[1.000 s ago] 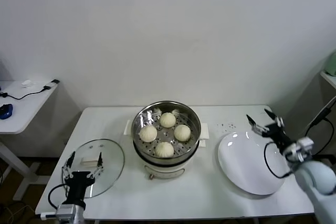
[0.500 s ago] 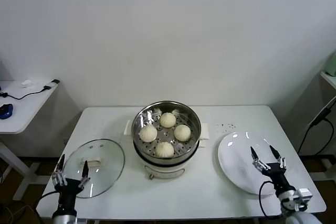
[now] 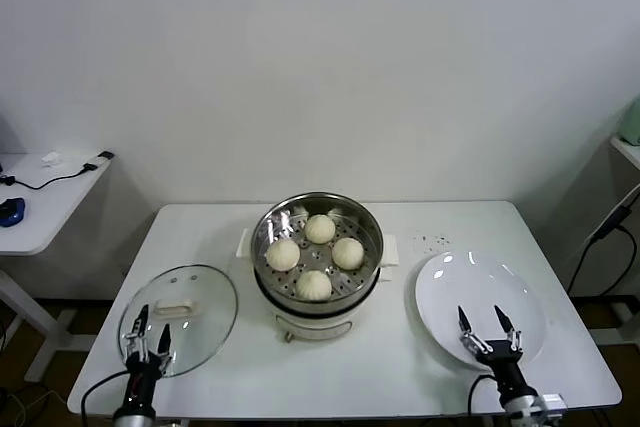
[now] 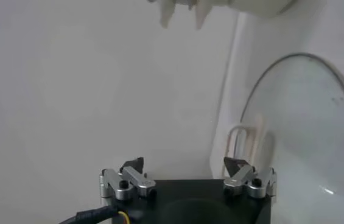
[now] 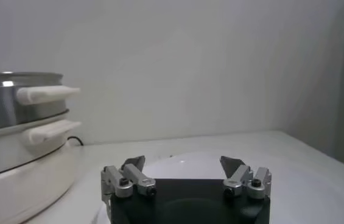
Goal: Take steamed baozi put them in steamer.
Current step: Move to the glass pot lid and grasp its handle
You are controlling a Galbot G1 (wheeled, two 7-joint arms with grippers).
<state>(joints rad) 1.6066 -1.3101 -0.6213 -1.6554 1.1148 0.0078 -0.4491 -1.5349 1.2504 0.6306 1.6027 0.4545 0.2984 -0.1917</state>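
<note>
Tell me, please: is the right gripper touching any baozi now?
Apart. In the head view the right gripper hangs open and empty over the near edge of the white plate, while all four baozi sit inside the steamer, bare table between.

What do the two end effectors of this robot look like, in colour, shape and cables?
Both look alike. The left end effector and the right end effector each have a black body and two thin metal fingers with dark pointed tips. In the wrist views, silver hinge blocks with dark screws hold the fingers. A black cable loops beside each wrist, and yellow wire shows on the left one.
</note>
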